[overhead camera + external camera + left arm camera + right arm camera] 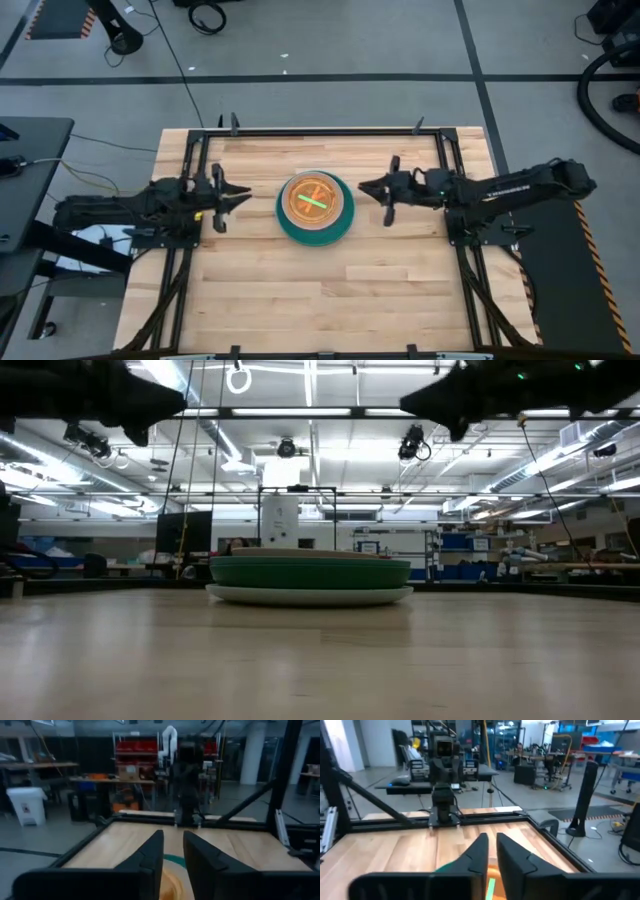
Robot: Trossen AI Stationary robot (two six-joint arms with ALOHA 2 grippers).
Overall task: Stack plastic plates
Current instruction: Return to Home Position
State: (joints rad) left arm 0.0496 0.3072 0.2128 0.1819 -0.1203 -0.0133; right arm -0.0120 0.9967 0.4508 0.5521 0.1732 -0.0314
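Note:
The plastic plates stand in one stack (315, 208) at the table's middle. From above I see a teal rim, translucent orange discs on top and a lime green streak at the centre. The low view shows the stack (310, 575) resting on a pale bottom plate, with dark green above it. My left gripper (247, 198) hovers left of the stack and my right gripper (362, 185) hovers right of it. Both point at the stack, are raised off the table, and have their fingers close together with only a narrow slit. Neither touches a plate. The beige plate's rim shows around the orange.
A black metal frame (320, 131) runs along the table's far edge and down both sides. Bare wood lies between the stack and the near edge (320, 300). Each wrist view shows the opposite arm's base (187, 795) (442, 800) at the table's far side.

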